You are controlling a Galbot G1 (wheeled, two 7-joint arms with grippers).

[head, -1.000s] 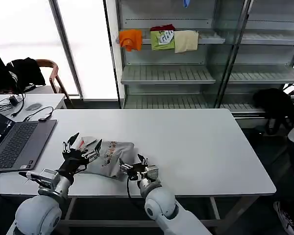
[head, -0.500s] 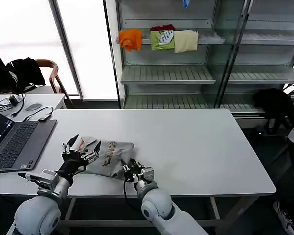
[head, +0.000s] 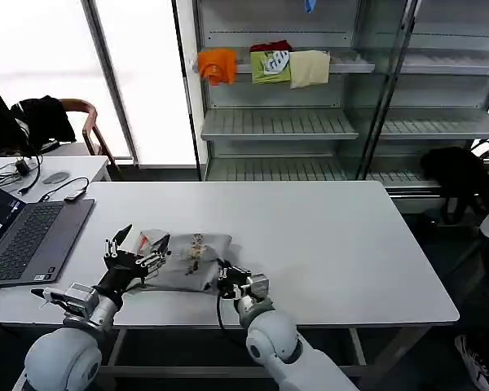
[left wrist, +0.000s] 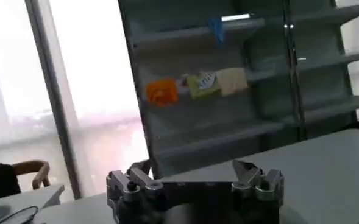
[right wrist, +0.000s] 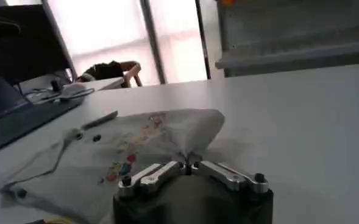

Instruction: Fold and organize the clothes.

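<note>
Jaws closed on a pinch of fabric, the right gripper (right wrist: 188,167) holds the near edge of the grey shirt (head: 183,261) on the white table (head: 334,244). The left gripper (head: 134,259), jaws spread, hovers at the shirt's other side. With so thin a pinch, the fabric could slip out mid-drag and leave the shirt short of its place.

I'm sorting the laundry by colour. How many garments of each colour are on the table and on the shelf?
Light grey shirt on the table: 1
Orange garment: 1
Green garment: 1
Cream garment: 1
Red garment, behind the green one: 1
Blue garment, on the upper shelf: 1
Total: 6
</note>
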